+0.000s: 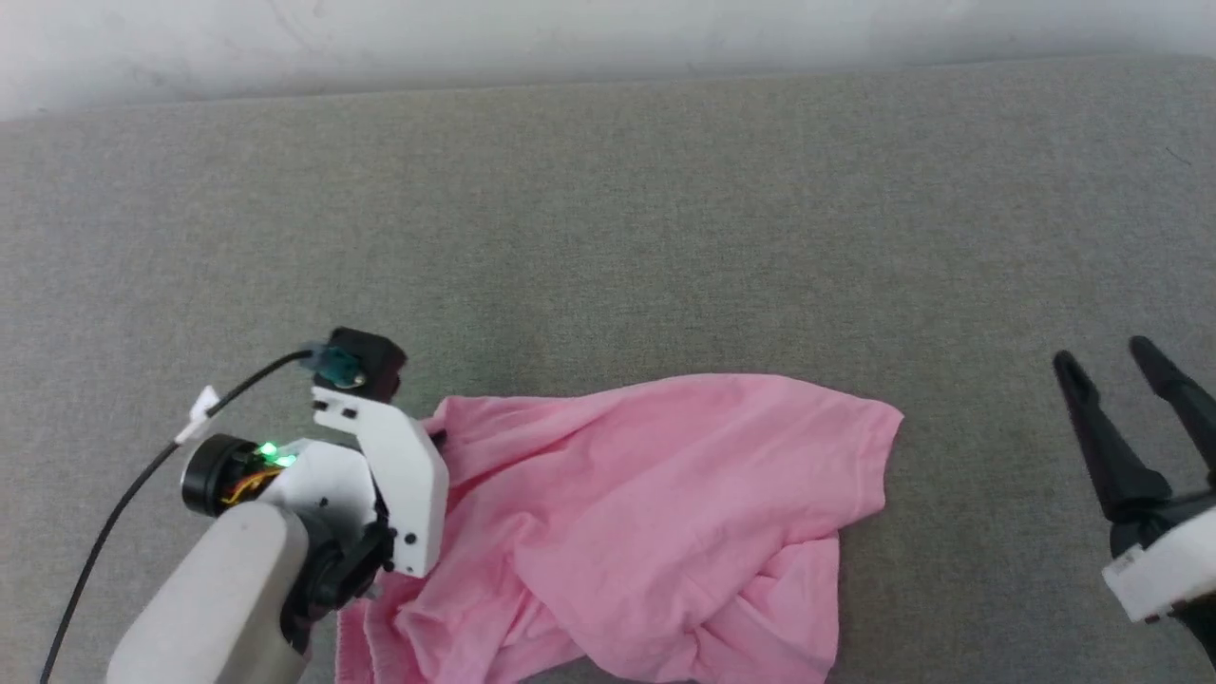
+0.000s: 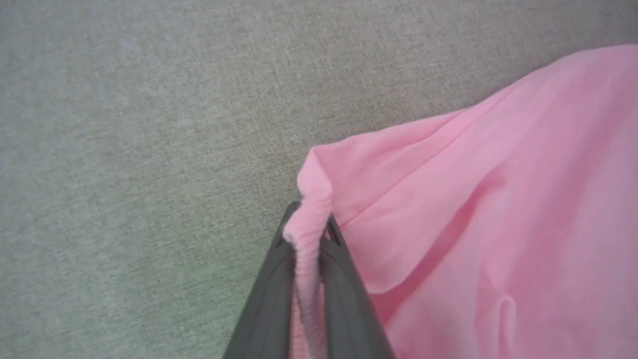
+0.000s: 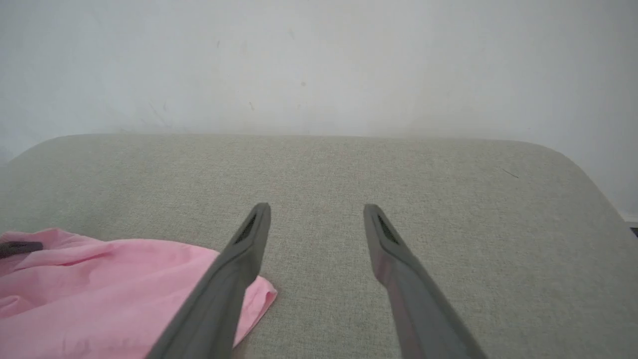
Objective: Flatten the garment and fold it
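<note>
The garment (image 1: 655, 522) is a crumpled pink heap low in the middle of the head view, lying on the grey surface. My left gripper (image 2: 306, 232) is shut on its gathered waistband edge (image 2: 308, 249) at the heap's left end; in the head view the wrist (image 1: 380, 465) covers the fingers. My right gripper (image 1: 1102, 361) stands open to the right of the garment, apart from it, nothing between its fingers. In the right wrist view the open right gripper (image 3: 316, 209) points across the surface, with the garment (image 3: 99, 294) at lower left.
The grey fabric-covered surface (image 1: 608, 237) stretches wide behind and beside the garment. A pale wall (image 3: 319, 65) rises behind its rounded far edge. A black cable (image 1: 123, 503) trails from my left wrist.
</note>
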Robot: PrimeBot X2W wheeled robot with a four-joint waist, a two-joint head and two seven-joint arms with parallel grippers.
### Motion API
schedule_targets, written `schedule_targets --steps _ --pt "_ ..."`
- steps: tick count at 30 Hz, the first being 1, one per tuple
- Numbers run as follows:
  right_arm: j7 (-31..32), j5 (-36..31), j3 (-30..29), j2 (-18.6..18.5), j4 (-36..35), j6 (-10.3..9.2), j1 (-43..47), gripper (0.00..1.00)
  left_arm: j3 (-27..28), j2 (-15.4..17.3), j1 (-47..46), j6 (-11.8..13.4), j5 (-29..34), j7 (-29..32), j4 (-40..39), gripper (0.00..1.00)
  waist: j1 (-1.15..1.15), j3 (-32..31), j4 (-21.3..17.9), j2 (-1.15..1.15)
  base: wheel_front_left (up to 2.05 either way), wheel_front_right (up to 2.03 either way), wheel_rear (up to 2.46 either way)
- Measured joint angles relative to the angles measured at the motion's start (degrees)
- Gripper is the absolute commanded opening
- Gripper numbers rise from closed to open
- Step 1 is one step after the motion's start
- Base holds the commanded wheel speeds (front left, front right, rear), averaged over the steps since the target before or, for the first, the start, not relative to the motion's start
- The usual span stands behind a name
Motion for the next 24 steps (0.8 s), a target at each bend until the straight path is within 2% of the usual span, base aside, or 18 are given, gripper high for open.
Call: schedule_targets --steps 5,12,19,23,24 --pt "3.69 3.48 4.95 -5.52 8.93 0.00 -3.96 1.00 2.78 -0.25 1.03 1.87 -0.25 -4.78 -1.83 0.00 0.00 -0.43 0.94 0.00 0.00 0.00 0.00" --pt "10.49 9.74 18.56 -12.09 20.96 0.00 -13.42 1.00 4.09 -0.54 1.03 3.01 0.66 -8.83 -6.79 0.00 0.01 0.67 2.91 0.00 0.00 0.00 0.00" --pt "14.14 15.11 32.59 -14.17 28.70 0.00 -23.82 1.00 3.30 -1.34 0.99 3.02 1.08 -9.57 -8.37 0.00 0.01 2.56 4.80 0.00 0.00 0.00 0.00" --pt "18.75 17.91 37.43 -15.44 32.12 0.01 -28.28 1.00 3.05 -1.53 0.98 3.03 1.09 -10.01 -8.44 0.00 0.00 3.19 5.46 0.00 0.00 0.00 0.00" --pt "19.89 18.71 38.28 -15.57 32.83 0.01 -29.13 0.52 2.97 -1.62 0.99 3.03 1.09 -10.02 -8.43 0.00 0.00 3.23 5.57 0.00 0.00 0.00 0.00"
